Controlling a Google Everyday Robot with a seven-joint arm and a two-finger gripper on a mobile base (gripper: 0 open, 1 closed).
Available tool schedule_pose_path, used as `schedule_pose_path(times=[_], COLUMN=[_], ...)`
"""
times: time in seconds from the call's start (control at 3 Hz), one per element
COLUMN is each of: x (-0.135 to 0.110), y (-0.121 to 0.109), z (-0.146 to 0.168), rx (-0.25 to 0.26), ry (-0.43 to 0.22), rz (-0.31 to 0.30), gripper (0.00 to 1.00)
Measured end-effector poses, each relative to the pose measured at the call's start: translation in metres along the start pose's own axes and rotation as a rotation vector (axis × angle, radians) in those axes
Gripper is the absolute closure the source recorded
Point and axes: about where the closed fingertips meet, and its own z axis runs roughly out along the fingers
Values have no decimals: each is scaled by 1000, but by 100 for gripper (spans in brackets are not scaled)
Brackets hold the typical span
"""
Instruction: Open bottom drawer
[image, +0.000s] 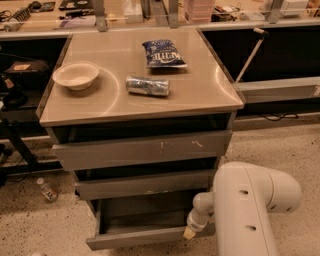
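Where the big white arm (250, 210) ends, low down on the near right, the gripper claw (189, 232) sits at the right end of the bottom drawer (135, 239). Its yellowish tip is touching or almost touching the drawer's front panel; I cannot tell which. I also cannot tell if the claw is clenched or let go, since so little of it shows.

The bottom drawer is the lowest and narrowest of three grey drawers. It is pulled out toward the near side, so its shallow grey tray shows. Its front is plain and flat. Just above it is the middle drawer (145, 184), a bit wider and pushed further in. Above that is the top drawer (125, 151), the widest one, with white scratches on the right part of its front. A dark gap runs over it.

On the flat tan top of the cabinet (200, 95) are three things. A pale bowl (76, 76) stands on the left. A shiny can (147, 85) lies on its side near the middle. A dark blue chip bag (164, 53) lies flat at the far side, behind the can.

Down on the speckled floor (280, 145), to the left of the cabinet, lies a small bottle (47, 190).
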Motion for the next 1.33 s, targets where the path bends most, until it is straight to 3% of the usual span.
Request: schedule_pose_path(times=[1.0, 1.33], x=[21, 22], y=[24, 21], z=[-4, -8], rx=[-4, 11], ry=[14, 15], rz=[36, 42], gripper=[100, 100])
